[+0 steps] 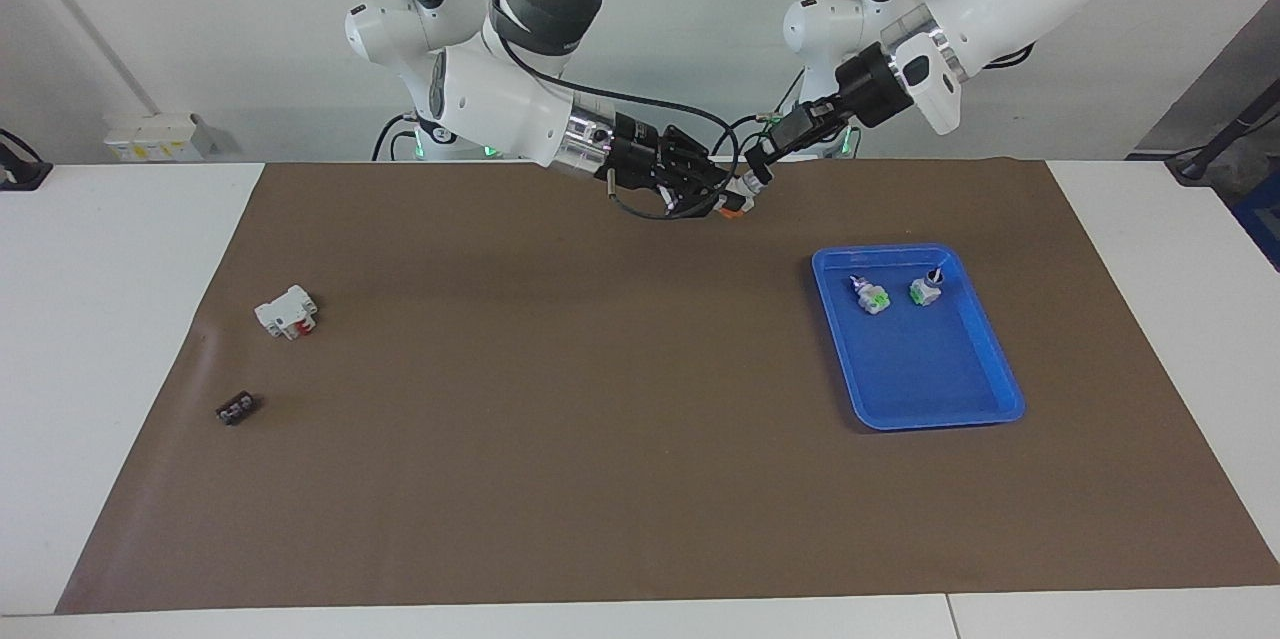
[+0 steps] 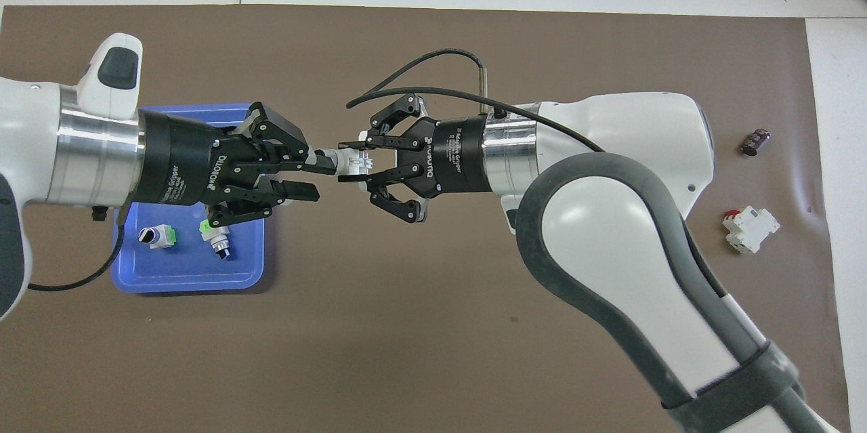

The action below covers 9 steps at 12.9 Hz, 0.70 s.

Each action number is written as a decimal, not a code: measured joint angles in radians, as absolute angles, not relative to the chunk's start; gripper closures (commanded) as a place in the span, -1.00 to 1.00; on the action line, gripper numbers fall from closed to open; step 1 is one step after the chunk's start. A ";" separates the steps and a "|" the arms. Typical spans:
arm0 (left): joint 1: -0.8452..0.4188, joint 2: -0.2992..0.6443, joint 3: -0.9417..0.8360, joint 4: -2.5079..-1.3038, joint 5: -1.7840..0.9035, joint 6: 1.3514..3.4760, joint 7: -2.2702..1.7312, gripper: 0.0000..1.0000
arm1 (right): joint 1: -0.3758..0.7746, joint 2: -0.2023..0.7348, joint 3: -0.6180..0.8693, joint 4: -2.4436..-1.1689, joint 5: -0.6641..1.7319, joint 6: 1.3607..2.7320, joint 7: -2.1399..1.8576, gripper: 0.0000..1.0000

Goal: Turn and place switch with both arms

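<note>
The switch (image 1: 742, 189) (image 2: 353, 162) hangs in the air over the brown mat, close to the robots' edge, with its white body and orange part showing. My right gripper (image 1: 725, 195) (image 2: 342, 162) is shut on its white body. My left gripper (image 1: 756, 164) (image 2: 318, 177) meets it head-on at the knob end. Its fingers (image 2: 301, 192) stand partly closed with a gap still between them, and the upper one covers the black knob in the overhead view.
A blue tray (image 1: 925, 419) (image 2: 189, 284) toward the left arm's end holds two white switches with green parts (image 1: 872, 297) (image 2: 157, 236). A white block with red parts (image 1: 287, 311) (image 2: 748, 228) and a small dark part (image 1: 236, 408) (image 2: 756, 141) lie toward the right arm's end.
</note>
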<state>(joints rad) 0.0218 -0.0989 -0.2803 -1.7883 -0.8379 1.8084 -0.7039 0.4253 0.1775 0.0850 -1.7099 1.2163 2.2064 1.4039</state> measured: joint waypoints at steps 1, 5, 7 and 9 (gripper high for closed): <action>0.018 -0.100 -0.280 -1.791 -0.838 1.818 -0.704 0.31 | 0.425 0.178 0.085 -1.710 1.216 2.207 1.404 1.00; 0.019 -0.102 -0.277 -1.793 -0.838 1.856 -0.703 0.29 | 0.425 0.177 0.085 -1.710 1.216 2.207 1.404 1.00; 0.021 -0.102 -0.271 -1.793 -0.838 1.864 -0.690 0.30 | 0.425 0.177 0.085 -1.710 1.216 2.207 1.404 1.00; 0.021 -0.102 -0.270 -1.793 -0.838 1.867 -0.673 0.33 | 0.425 0.176 0.085 -1.710 1.216 2.207 1.404 1.00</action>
<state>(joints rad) 0.0208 -0.1023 -0.2697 -1.7925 -0.8378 1.8669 -0.6727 0.4253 0.1761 0.0849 -1.7099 1.2163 2.2069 1.4039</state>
